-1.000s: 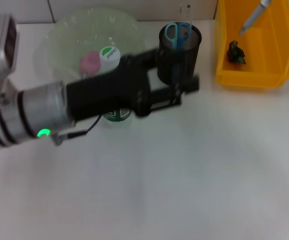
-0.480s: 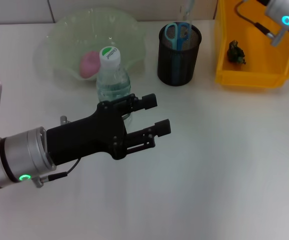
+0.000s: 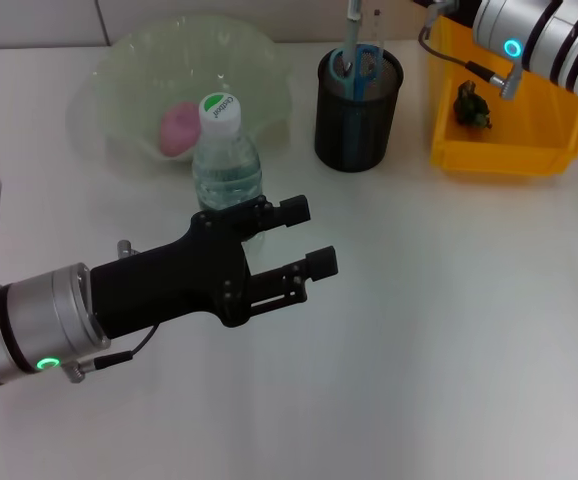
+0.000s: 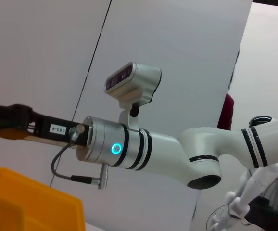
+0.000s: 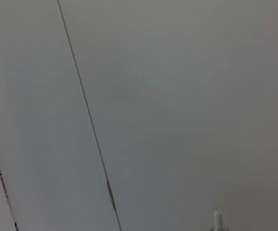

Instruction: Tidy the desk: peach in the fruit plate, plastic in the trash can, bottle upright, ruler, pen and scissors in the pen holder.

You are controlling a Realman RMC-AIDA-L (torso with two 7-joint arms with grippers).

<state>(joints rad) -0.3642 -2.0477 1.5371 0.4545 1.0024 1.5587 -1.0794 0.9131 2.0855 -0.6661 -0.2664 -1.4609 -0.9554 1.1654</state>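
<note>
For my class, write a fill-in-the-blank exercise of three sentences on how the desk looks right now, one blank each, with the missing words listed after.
1. The water bottle stands ____ beside the green fruit plate.
2. The pink peach lies in the ____.
3. The blue-handled scissors stand in the black ____, while the open left gripper hovers near the bottle.

Missing words: upright; fruit plate; pen holder

We see the left gripper [image 3: 304, 238] stretched forward over the desk from the near left, its two black fingers [image 3: 294, 209] spread apart with nothing between them. The right arm [image 3: 544, 35] reaches across the far right corner, its silver wrist with a lit ring in view, but its fingers lie outside the head view.
</note>
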